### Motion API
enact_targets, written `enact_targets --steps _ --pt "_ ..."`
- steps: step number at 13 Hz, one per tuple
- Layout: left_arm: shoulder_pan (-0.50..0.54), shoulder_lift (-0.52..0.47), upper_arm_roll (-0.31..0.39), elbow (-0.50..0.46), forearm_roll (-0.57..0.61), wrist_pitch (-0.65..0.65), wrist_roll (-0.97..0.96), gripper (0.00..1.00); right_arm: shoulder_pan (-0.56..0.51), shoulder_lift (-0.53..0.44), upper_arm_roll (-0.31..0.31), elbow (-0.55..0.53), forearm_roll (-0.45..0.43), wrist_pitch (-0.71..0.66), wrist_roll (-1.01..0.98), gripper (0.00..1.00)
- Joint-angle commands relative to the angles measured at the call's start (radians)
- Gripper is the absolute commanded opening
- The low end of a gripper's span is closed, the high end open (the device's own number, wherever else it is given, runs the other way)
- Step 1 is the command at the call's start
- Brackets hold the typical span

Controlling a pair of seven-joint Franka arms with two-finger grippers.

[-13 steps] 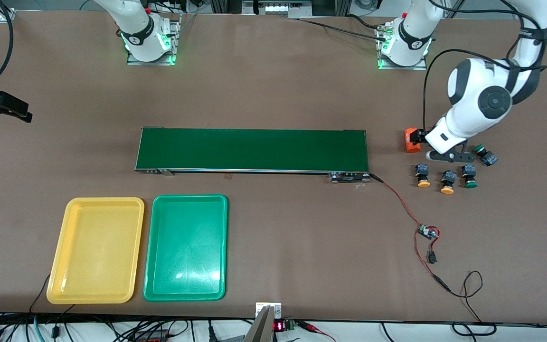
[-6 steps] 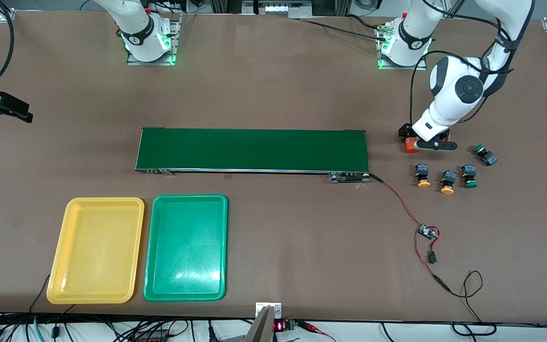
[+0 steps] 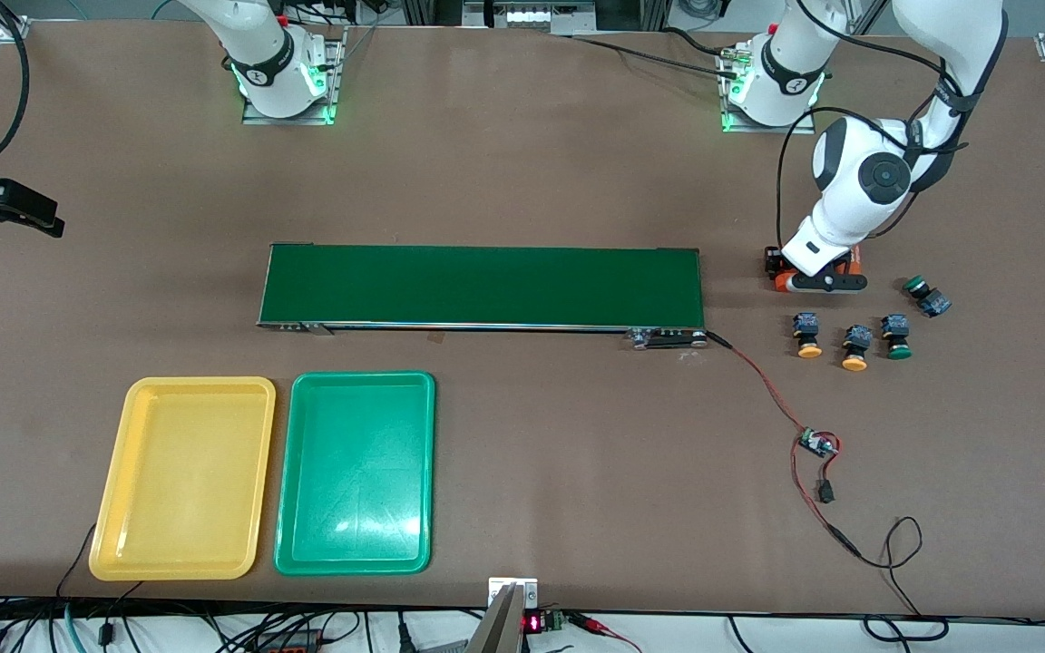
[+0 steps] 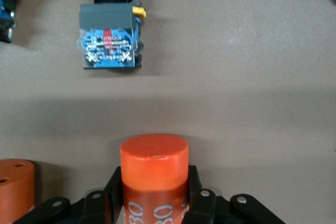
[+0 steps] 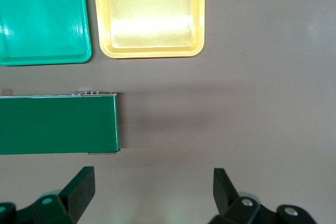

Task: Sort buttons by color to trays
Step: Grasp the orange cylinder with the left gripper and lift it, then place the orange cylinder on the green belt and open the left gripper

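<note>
Four buttons lie near the left arm's end of the table: two orange-yellow ones (image 3: 808,334) (image 3: 854,347) and two green ones (image 3: 895,336) (image 3: 926,297). My left gripper (image 3: 818,277) is low on the table, farther from the front camera than the buttons. In the left wrist view it (image 4: 154,192) is shut on an upright orange cylinder (image 4: 154,169) printed "30". One button's blue-and-black body (image 4: 109,40) lies ahead of it. The yellow tray (image 3: 183,478) and green tray (image 3: 356,472) sit side by side, both empty. My right gripper (image 3: 5,204) waits open at the right arm's end and shows in its own wrist view (image 5: 152,187).
A long dark-green conveyor belt (image 3: 482,286) lies across the middle. A second orange cylinder (image 4: 16,190) stands beside the held one. A red wire with a small circuit board (image 3: 817,444) runs from the belt's end toward the front edge.
My left gripper moved from beside the buttons toward the belt's end and settled around the orange cylinder. The right arm and the buttons have not moved.
</note>
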Motion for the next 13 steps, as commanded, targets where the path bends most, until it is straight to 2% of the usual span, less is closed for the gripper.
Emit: enact_targets --steps 1,6,8,9,10,13 --pt "-0.006 -0.052 -0.019 0.031 -0.012 -0.039 0.020 0.27 -0.001 -0.005 0.004 -0.003 -0.007 0.004 0.000 1.00" --pt "-0.007 -0.034 -0.163 0.385 -0.011 -0.409 0.040 0.27 -0.007 -0.002 0.004 -0.003 -0.008 0.009 0.002 1.00" --pt "-0.010 0.011 -0.211 0.561 -0.009 -0.590 0.129 0.27 -0.010 0.006 0.003 -0.001 -0.008 0.016 0.002 1.00" --pt "-0.012 0.035 -0.241 0.617 -0.009 -0.634 0.191 0.27 -0.010 0.008 0.003 -0.001 -0.008 0.016 0.002 1.00" --pt "-0.017 0.048 -0.280 0.641 -0.011 -0.649 0.236 0.29 -0.010 0.008 0.003 -0.001 -0.008 0.016 0.003 1.00" --pt "-0.032 0.092 -0.332 0.645 -0.009 -0.645 0.417 0.29 -0.013 0.011 0.003 -0.001 0.000 0.030 0.005 1.00"
